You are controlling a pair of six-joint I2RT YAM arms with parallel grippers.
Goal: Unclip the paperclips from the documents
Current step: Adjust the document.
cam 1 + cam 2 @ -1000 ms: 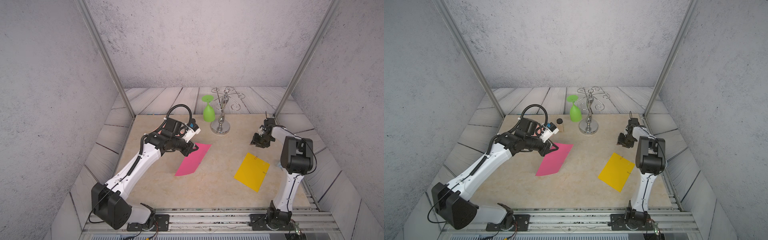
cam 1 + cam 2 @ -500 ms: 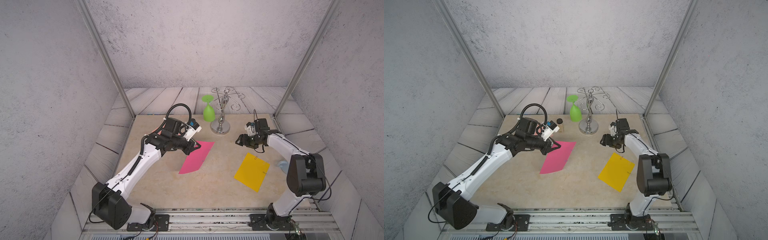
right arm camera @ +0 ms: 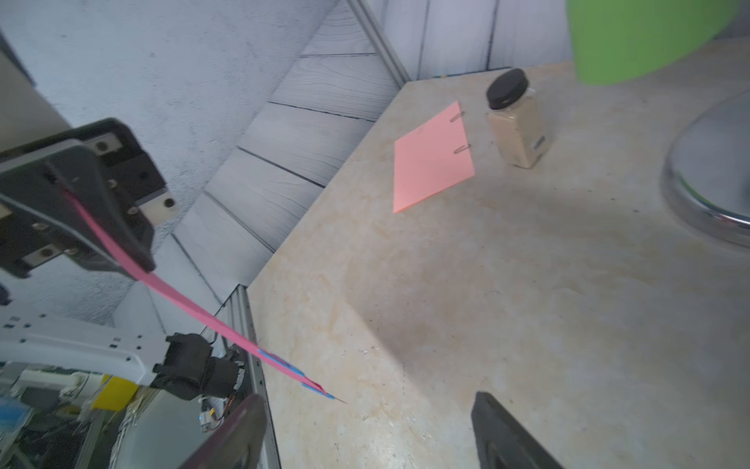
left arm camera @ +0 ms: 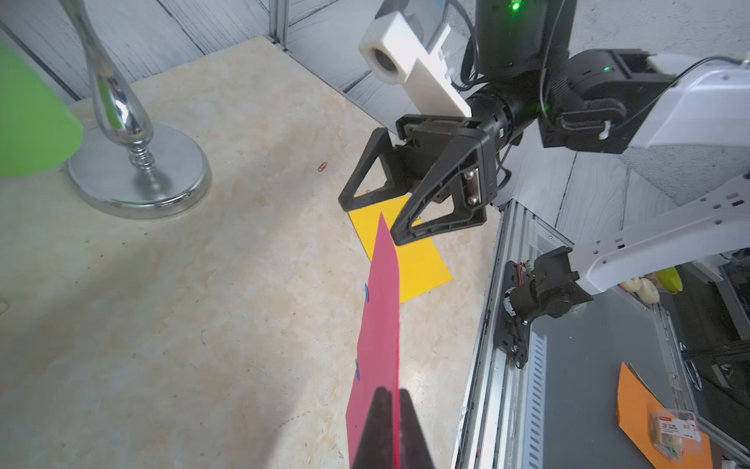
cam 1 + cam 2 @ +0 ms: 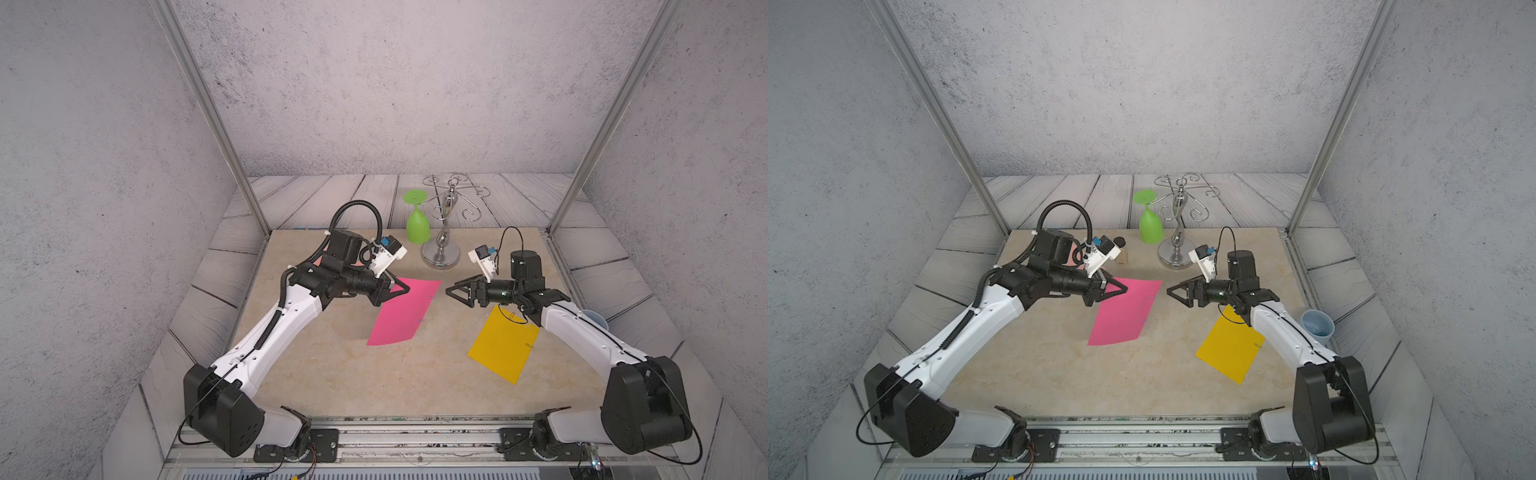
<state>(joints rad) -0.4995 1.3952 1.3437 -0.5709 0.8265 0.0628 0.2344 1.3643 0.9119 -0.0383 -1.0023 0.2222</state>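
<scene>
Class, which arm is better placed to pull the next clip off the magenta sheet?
Right. The left gripper is shut on the sheet, holding it up; the right gripper is open, empty and faces its clips.

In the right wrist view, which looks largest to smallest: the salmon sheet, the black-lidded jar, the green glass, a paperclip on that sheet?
1. Green glass, cropped and close to the camera, so unsure
2. Salmon sheet
3. Jar
4. Paperclip

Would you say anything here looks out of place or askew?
Only the magenta sheet: the left gripper pinches its corner, so it hangs tilted over the table, two blue paperclips still on its edge.
</scene>
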